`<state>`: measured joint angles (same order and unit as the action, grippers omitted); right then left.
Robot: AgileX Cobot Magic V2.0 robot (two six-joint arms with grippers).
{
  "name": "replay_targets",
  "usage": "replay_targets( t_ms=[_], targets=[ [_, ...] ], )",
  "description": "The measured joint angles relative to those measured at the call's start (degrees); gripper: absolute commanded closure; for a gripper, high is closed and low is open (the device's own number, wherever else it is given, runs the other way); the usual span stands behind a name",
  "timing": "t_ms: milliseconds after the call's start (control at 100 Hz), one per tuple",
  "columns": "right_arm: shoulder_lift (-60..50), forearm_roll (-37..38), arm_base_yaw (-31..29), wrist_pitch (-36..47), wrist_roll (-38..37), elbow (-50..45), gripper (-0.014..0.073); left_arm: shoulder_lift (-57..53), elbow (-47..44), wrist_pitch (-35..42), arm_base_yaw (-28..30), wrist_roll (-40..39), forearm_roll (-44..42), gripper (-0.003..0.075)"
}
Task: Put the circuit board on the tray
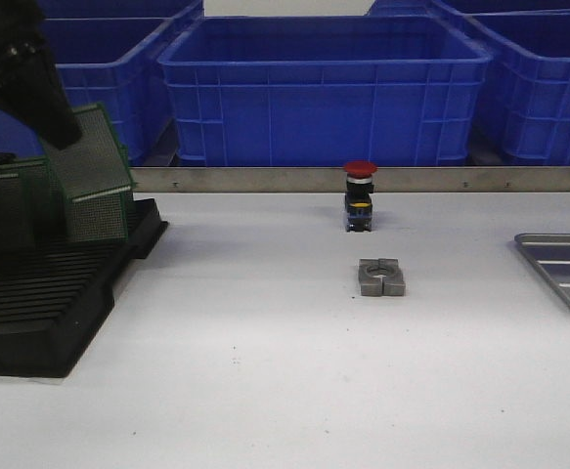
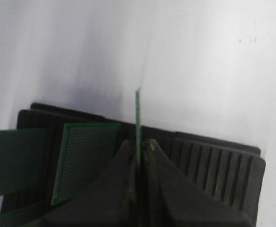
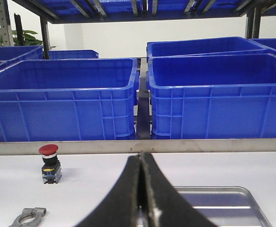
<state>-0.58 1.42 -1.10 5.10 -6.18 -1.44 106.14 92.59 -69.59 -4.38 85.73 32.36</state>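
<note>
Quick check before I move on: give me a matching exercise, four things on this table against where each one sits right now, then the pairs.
Things:
1. circuit board
2. tray
3. red push button
4. metal clamp block

Places:
A. at the table's right edge, bare
B. mid-table, nearer the camera than the button
C. pinched in the left gripper, lifted above the black rack
D. upright by the metal rail, before the blue crates

Pairs: 1-C, 2-A, 3-D, 4-B

Left gripper [image 2: 138, 156] hangs raised over the table's far-left corner, fingers pinched; right gripper [image 3: 141, 189] fingers pressed together.
</note>
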Motion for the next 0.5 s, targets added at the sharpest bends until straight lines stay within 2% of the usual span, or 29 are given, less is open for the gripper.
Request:
replay_targets(
  t_ms=[230, 500],
  targets=[
    [0.0, 0.0, 0.0, 0.0, 0.0, 0.0, 0.0662, -6.0, 0.2, -0.1, -1.6, -3.7, 8.2, 0.0739],
    [0.0, 0.0, 0.0, 0.0, 0.0, 0.0, 0.0662, -9.2, 0.2, -0.8, -12.3, -10.2, 10.7, 0.0739]
  ],
)
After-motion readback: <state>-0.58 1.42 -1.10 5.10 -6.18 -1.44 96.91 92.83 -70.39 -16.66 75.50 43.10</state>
